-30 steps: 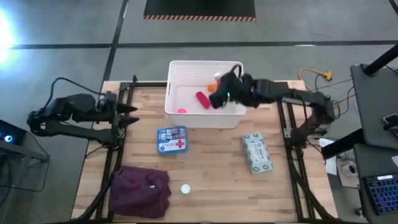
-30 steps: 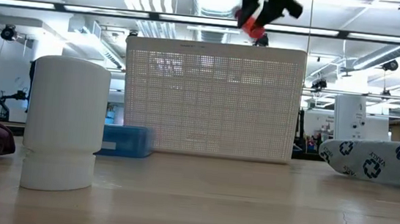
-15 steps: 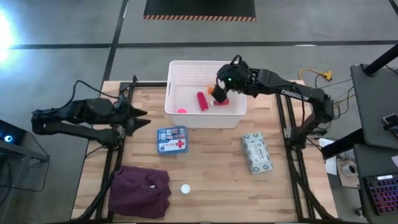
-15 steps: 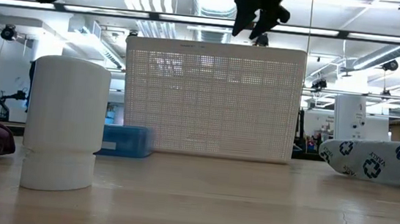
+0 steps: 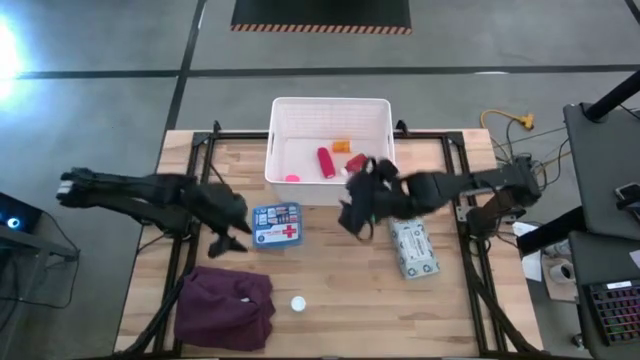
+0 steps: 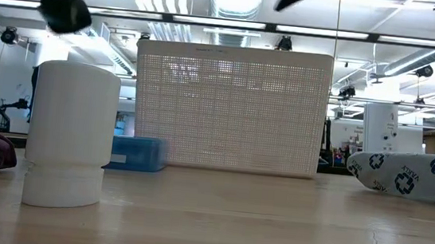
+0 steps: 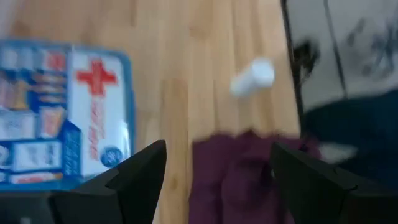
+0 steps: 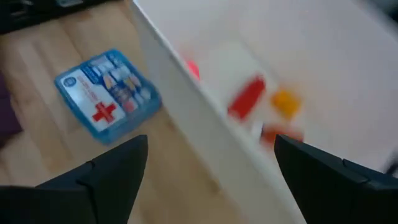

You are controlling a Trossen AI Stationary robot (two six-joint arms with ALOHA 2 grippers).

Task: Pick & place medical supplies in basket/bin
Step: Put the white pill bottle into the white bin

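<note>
1. Left gripper (image 5: 232, 243), fingers spread and empty, poised just beside the blue box (image 5: 276, 225); worth centring over its short sides before lowering.
2. Just past it: maroon cloth (image 5: 226, 305) and white piece (image 5: 298, 303); best kept clear of the cloth.
3. Farther: right gripper (image 5: 352, 218), open and empty, between box and packet (image 5: 413, 246).
4. Farthest: basket (image 5: 283, 109), already holding red items (image 5: 324, 162); lift needs to clear its rim.

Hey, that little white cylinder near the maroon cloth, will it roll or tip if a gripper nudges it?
The white cylinder stands upright on the table in the low view, taller than wide with a narrower base, so a high nudge would probably tip it. Once on its side, its round body would likely roll. It looks like smooth plastic, possibly slippery between fingers.
</note>
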